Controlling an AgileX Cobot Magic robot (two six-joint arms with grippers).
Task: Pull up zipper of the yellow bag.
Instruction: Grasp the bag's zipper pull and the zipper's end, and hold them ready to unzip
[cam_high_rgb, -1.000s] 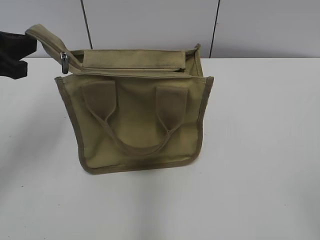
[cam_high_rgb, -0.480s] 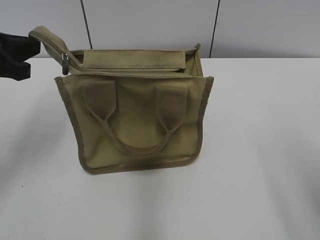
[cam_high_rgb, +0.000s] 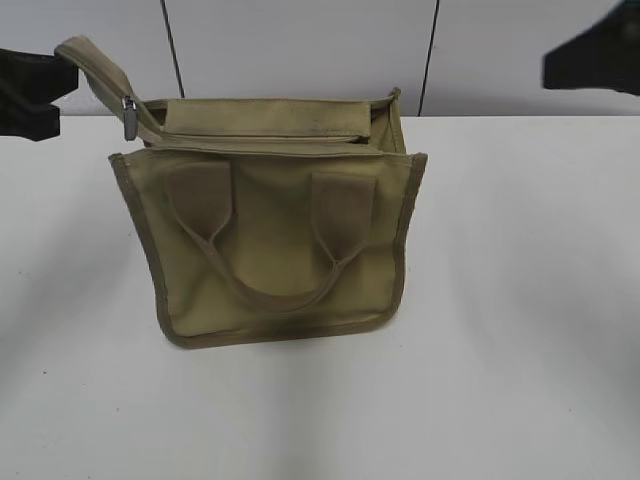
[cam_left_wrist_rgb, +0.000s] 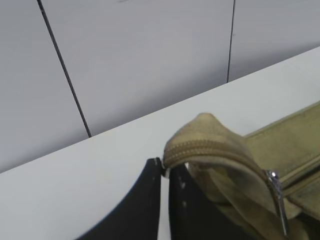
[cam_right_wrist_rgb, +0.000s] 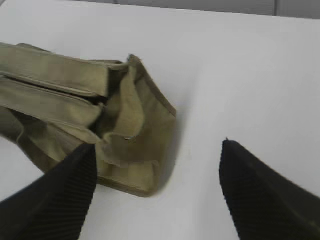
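Note:
The yellow bag (cam_high_rgb: 270, 240) is an olive-khaki canvas tote standing on the white table (cam_high_rgb: 520, 300), handle loop facing me. Its zipper (cam_high_rgb: 260, 138) runs along the top, and the zipper's fabric tail rises to the upper left. The silver slider (cam_high_rgb: 128, 115) hangs on that tail near the bag's left corner and also shows in the left wrist view (cam_left_wrist_rgb: 276, 196). My left gripper (cam_high_rgb: 45, 85) is shut on the tip of the zipper tail (cam_left_wrist_rgb: 210, 147). My right gripper (cam_high_rgb: 590, 60) is open and empty, above the table beyond the bag's right end (cam_right_wrist_rgb: 125, 115).
A grey panelled wall (cam_high_rgb: 300, 50) with dark vertical seams stands right behind the table's far edge. White tabletop extends in front of and to the right of the bag.
My left gripper has held the zipper tail nearly in place. My right gripper has come into the exterior view at the upper right.

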